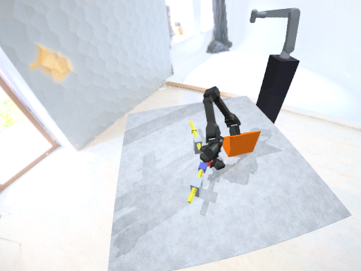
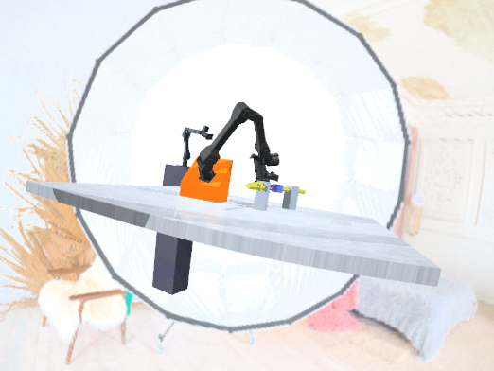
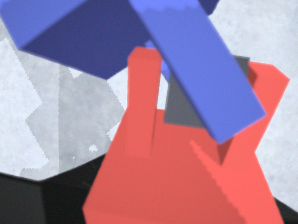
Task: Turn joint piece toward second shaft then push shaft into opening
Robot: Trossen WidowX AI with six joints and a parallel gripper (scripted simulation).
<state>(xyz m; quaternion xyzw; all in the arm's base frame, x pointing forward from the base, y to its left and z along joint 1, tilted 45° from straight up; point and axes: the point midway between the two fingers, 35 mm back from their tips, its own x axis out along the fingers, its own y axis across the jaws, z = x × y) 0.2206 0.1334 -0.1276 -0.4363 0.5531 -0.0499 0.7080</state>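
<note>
The red joint piece [image 1: 209, 163] [image 3: 160, 170] is hinged to the blue fork [image 1: 202, 167] [image 2: 277, 188] [image 3: 200, 65] on the fixed yellow shaft [image 1: 191, 195] [image 2: 301, 191], held by one grey block [image 1: 196, 183] [image 2: 291, 199]. In the wrist view a dark grey hinge part [image 3: 182, 105] shows between its red prongs. My gripper [image 1: 212, 161] [image 3: 170, 155] is shut on the red piece, a black finger at each side. The second yellow shaft [image 1: 192, 126] [image 2: 254, 185] with a small collar lies through the other grey block [image 1: 197, 146] [image 2: 261, 201]. The arm hides its inner end and the red piece's opening.
An orange upright block [image 1: 242, 144] [image 2: 205, 186] stands beside my arm's base. A dark pillar with another arm [image 1: 279, 79] [image 2: 173, 262] stands beyond the grey table [image 1: 276, 214] [image 2: 331, 227]. My forearm hangs over the gap between the two grey blocks.
</note>
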